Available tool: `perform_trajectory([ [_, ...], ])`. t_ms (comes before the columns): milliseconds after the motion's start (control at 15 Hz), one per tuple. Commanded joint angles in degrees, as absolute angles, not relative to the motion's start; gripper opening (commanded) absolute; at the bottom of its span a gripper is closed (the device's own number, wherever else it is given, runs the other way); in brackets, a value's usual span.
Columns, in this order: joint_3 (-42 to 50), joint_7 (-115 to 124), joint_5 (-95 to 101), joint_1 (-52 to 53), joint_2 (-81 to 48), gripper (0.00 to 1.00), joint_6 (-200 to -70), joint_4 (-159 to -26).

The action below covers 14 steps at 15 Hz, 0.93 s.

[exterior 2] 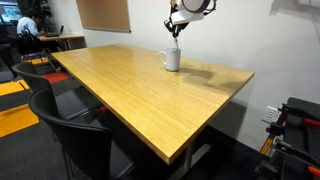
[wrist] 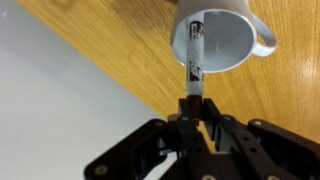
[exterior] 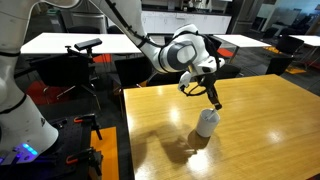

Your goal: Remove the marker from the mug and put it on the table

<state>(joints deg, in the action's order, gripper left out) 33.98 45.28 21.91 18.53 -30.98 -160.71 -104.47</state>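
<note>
Up close in the wrist view, the mug (wrist: 225, 35) is clipped by the top edge, and the marker (wrist: 195, 55) vanishes at its near end between the jaws, which themselves run off the bottom. In an exterior view the mug (exterior 2: 172, 60) is tiny, the marker there too small to pick out, and in an exterior view the surface (exterior: 260, 130) runs off the right and bottom edges.

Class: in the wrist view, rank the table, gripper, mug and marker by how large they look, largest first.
1. table
2. gripper, enlarged by nearness to the camera
3. mug
4. marker
</note>
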Motion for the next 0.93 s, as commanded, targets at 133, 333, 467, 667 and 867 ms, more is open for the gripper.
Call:
perform_trajectory([
  [133,42.7,54.3,30.7,26.1,-22.7,0.05,-170.3,-112.9],
  [333,42.1,52.5,29.7,25.9,-19.4,0.05,-175.5,-115.9],
  [467,40.2,50.9,29.0,24.8,-17.4,0.05,-178.0,-117.9],
  [667,34.7,47.7,27.7,21.7,-14.2,0.05,-180.1,-121.4],
  [867,26.5,42.7,24.9,16.7,-11.4,0.05,-180.0,-124.6],
])
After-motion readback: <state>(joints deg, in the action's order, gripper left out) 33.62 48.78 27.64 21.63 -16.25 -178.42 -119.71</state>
